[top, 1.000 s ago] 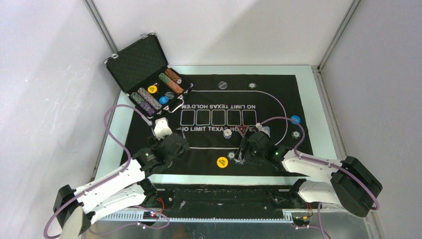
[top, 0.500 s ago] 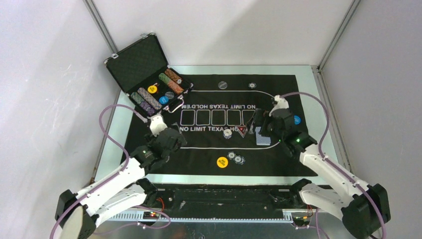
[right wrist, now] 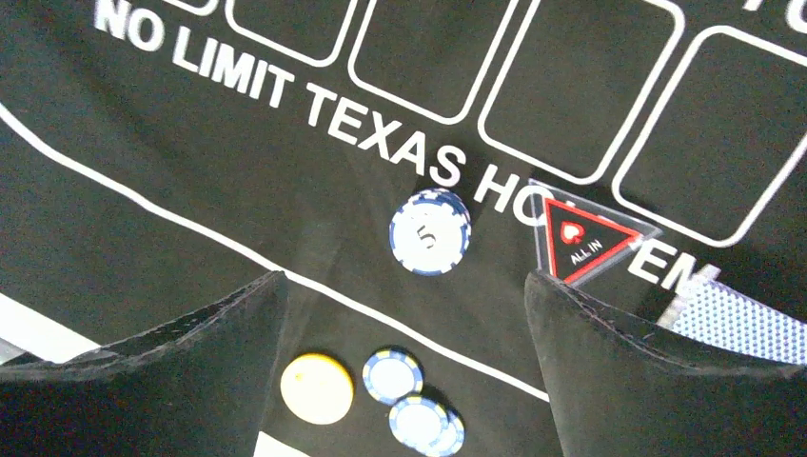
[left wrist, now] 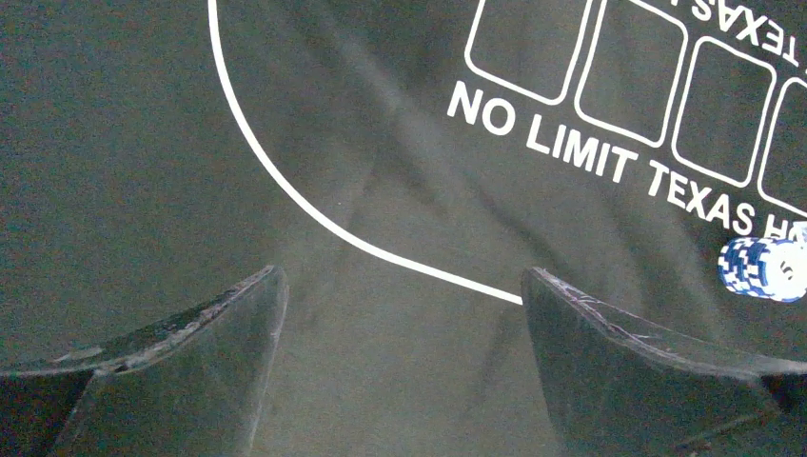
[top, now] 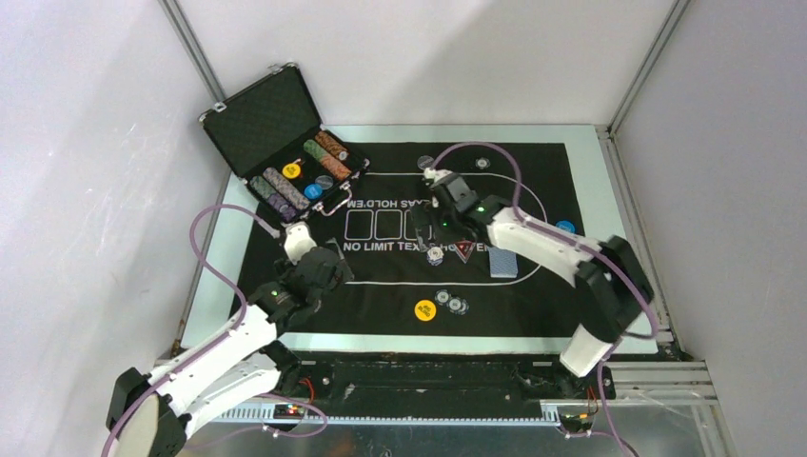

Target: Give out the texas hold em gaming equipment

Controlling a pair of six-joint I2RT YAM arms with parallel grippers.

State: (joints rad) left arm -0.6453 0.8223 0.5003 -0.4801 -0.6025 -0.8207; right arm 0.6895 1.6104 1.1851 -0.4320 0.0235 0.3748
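My right gripper (top: 425, 226) (right wrist: 402, 286) hangs open and empty high over the middle of the black mat (top: 381, 295). Below it a pale-and-blue chip stack (right wrist: 430, 233) (top: 435, 254) stands beside the red-black triangle marker (right wrist: 582, 241) (top: 463, 250). Blue-backed cards (right wrist: 738, 319) (top: 503, 264) lie to the marker's right. Nearer the front lie a yellow disc (top: 425, 309) (right wrist: 317, 387) and loose chips (top: 450, 302) (right wrist: 392, 375). A blue disc (top: 565, 228) rests at the right. My left gripper (top: 331, 262) (left wrist: 400, 281) is open over bare mat, far left of the chip stack (left wrist: 761, 269).
An open black case (top: 249, 124) with rows of chips and discs stands at the mat's far left corner. A dark disc (top: 424, 162) and a single chip (top: 483, 163) lie along the far edge. The right forearm (top: 533, 238) crosses the mat's right half.
The right gripper opened and left chips beside the yellow disc. It then swung from the near edge past the right side to the mat's middle. The left arm barely moved.
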